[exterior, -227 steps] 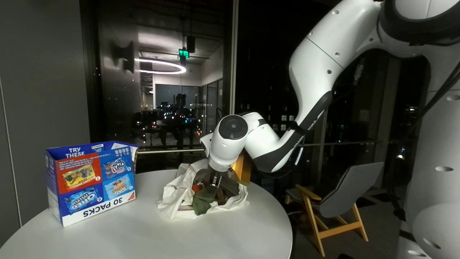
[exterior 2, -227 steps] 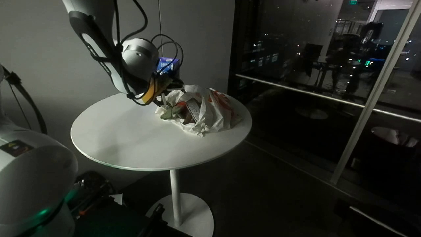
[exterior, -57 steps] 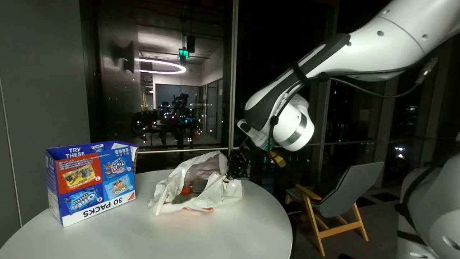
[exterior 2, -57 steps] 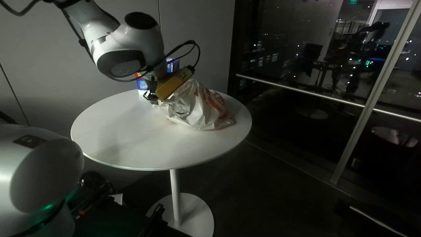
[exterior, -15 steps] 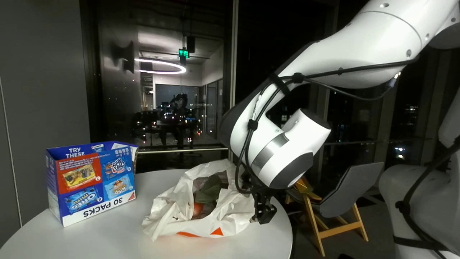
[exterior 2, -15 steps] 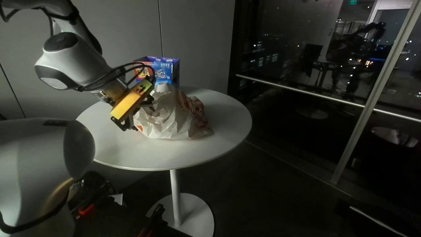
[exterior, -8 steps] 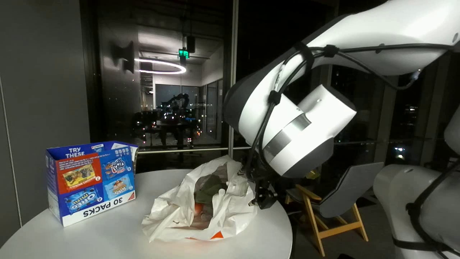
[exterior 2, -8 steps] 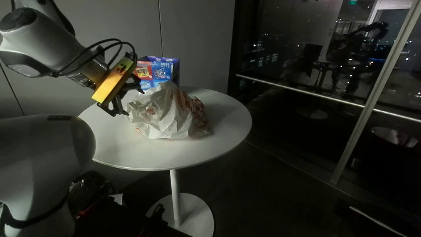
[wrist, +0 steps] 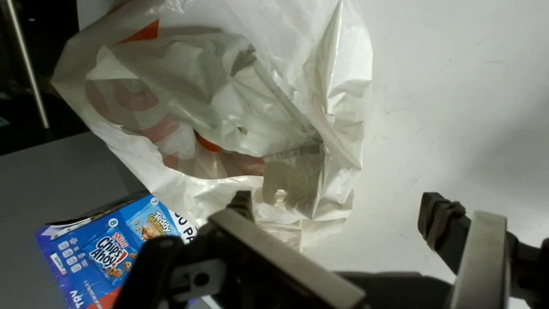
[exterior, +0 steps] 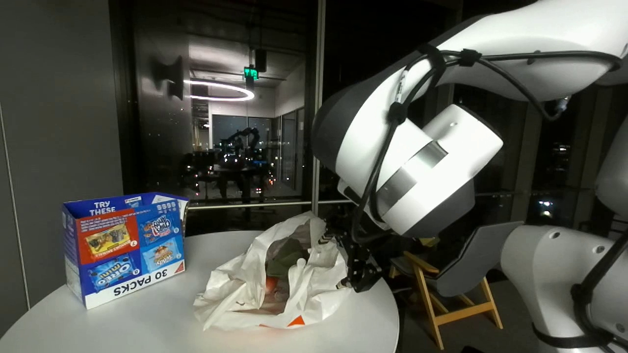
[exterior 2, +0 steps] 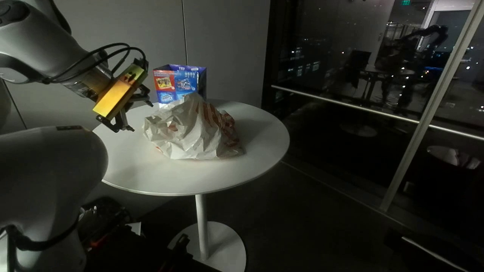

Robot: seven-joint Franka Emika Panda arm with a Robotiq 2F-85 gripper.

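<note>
My claw [wrist: 336, 199] stands wide, holding nothing. The bag [exterior 2: 189, 132] lies slumped just ahead of it, presumably because limp plastic cannot stand unaided; the desk [exterior 2: 223, 172] bears its weight.

Round table [exterior 2: 181, 177]: you are seeing it, white, standing on a single post [exterior 2: 202, 228].
Plastic bag [exterior 2: 196, 132]: it is lying crumpled on your table, mouth gaping.
Snack box [exterior: 127, 250]: it is standing upright there, apart from the bag.
</note>
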